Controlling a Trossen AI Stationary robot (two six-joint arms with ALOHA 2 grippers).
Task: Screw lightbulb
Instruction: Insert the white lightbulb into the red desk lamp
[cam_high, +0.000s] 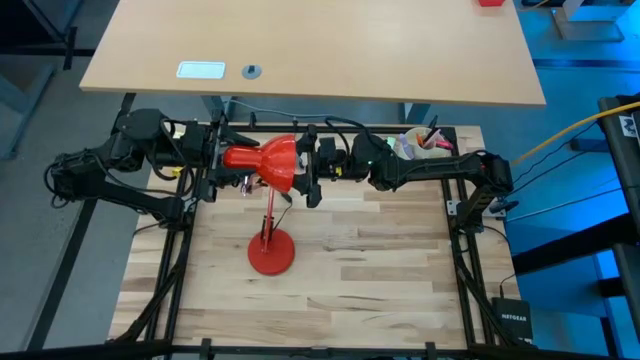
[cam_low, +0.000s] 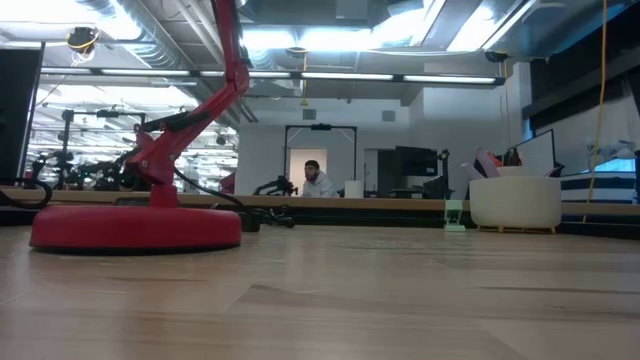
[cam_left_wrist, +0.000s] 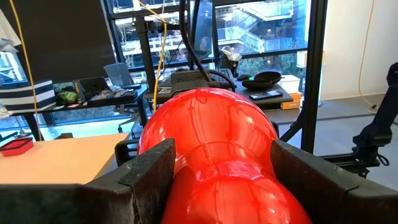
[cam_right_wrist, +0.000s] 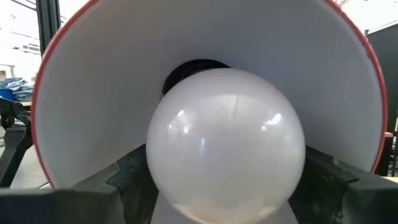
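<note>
A red desk lamp stands on its round base (cam_high: 270, 252) (cam_low: 135, 225) at the table's middle. Its shade (cam_high: 275, 160) lies level near the far edge, mouth toward the right. My left gripper (cam_high: 225, 158) (cam_left_wrist: 217, 171) is shut on the shade's narrow rear part. My right gripper (cam_high: 305, 165) (cam_right_wrist: 224, 186) is shut on the white frosted lightbulb (cam_right_wrist: 225, 146), which sits inside the shade's white interior (cam_right_wrist: 93, 93) in front of the dark socket (cam_right_wrist: 196, 67). The bulb's screw base is hidden. My left gripper pinches the shade's narrow rear neck (cam_left_wrist: 217, 180) between its two fingers (cam_left_wrist: 149, 177), one on each side. The fingers come level from the table's left, along the shade's axis. The shade is held above the table on the lamp's arm. My right gripper pinches the bulb's round glass (cam_right_wrist: 186, 186) between its two fingers (cam_right_wrist: 134, 177), one on each side. The fingers come level from the table's right, pointing into the shade's mouth. The bulb is clear of the table; whether its base is in the socket is hidden.
A white cup of pens (cam_high: 425, 143) (cam_low: 515, 200) stands at the far right of the table. A light wooden desk (cam_high: 300, 50) lies beyond the far edge. A person (cam_low: 318, 180) sits far back in the room. Bare tabletop lies toward the near edge (cam_high: 380, 290).
</note>
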